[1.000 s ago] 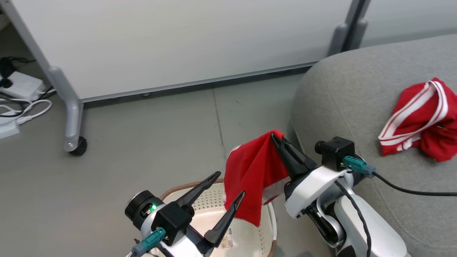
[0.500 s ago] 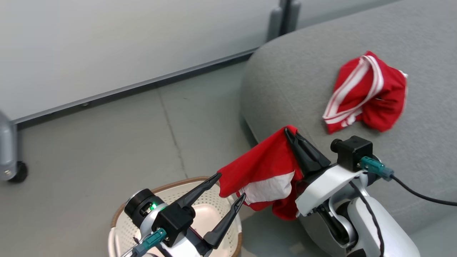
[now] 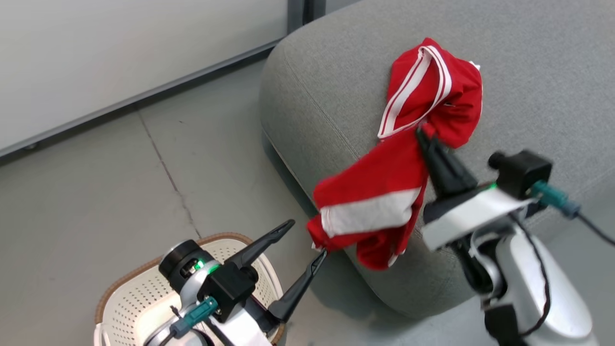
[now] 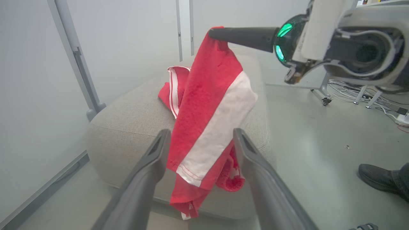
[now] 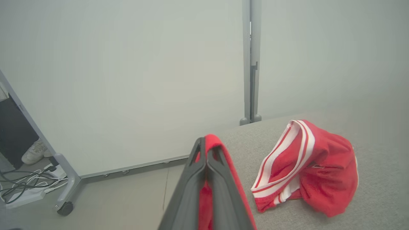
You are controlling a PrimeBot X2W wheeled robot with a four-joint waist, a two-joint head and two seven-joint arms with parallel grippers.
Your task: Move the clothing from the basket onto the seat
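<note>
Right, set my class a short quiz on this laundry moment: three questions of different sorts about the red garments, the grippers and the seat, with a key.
1. True or false: the right gripper is shut on a red garment that hangs from it.
2. Fill the gap: the left gripper, near the basket, is ____ and holds nothing.
3. Pick one: the other red garment, with the white stripes, lies A) on the floor, B) on the seat, C) across the left gripper.

Key: 1 true; 2 open; 3 B.
</note>
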